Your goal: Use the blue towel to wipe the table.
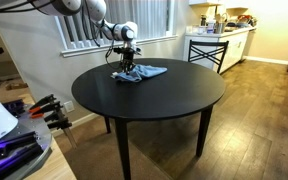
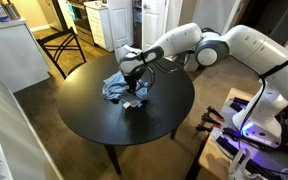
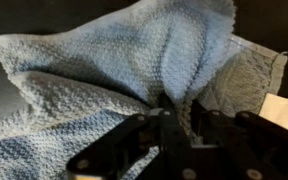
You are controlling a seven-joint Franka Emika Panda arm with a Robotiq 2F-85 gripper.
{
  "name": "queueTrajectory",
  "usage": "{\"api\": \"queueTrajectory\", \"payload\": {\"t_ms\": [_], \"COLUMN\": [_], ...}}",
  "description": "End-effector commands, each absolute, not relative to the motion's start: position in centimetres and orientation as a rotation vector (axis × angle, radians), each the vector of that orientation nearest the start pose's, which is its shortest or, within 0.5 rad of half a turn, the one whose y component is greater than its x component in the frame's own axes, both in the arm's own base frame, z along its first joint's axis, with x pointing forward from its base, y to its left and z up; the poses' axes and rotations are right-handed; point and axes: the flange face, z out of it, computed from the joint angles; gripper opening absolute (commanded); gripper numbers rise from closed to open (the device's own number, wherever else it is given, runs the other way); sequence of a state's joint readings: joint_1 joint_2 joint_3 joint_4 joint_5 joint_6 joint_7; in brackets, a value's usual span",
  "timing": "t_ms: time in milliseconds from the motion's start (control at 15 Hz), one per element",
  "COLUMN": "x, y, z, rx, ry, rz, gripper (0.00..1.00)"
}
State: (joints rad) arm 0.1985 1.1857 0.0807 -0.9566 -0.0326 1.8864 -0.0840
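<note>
The blue towel (image 1: 142, 73) lies crumpled on the far part of the round black table (image 1: 149, 98). It also shows in an exterior view (image 2: 122, 86) and fills the wrist view (image 3: 114, 70). My gripper (image 1: 129, 62) is down on the towel, seen also in an exterior view (image 2: 134, 88). In the wrist view the fingers (image 3: 177, 105) are pressed together with a fold of towel pinched between them.
A black chair (image 1: 206, 50) stands beyond the table near the kitchen counter (image 1: 227, 38). Equipment with cables sits at the side (image 2: 246, 140). A window wall is behind the arm.
</note>
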Motion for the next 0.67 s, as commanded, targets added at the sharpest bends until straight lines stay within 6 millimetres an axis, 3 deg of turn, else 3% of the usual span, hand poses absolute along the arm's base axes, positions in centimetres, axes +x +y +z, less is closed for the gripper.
{"api": "queueTrajectory", "payload": {"t_ms": [0,200,333,467,600], "x": [69.1,65.3,63.3,62.0,62.1], "y": [28.1,35.5,38.9,40.8,40.5], "z": [9.9,9.7,9.7,9.9,9.9], "rx": [-2.965,-2.877,-2.801,-2.724,-2.679], "ry": [-0.809,-1.012,-1.132,-1.253,-1.313], "rz": [0.429,0.438,0.452,0.471,0.492], "gripper": [0.06,0.06,0.06,0.06,0.06]}}
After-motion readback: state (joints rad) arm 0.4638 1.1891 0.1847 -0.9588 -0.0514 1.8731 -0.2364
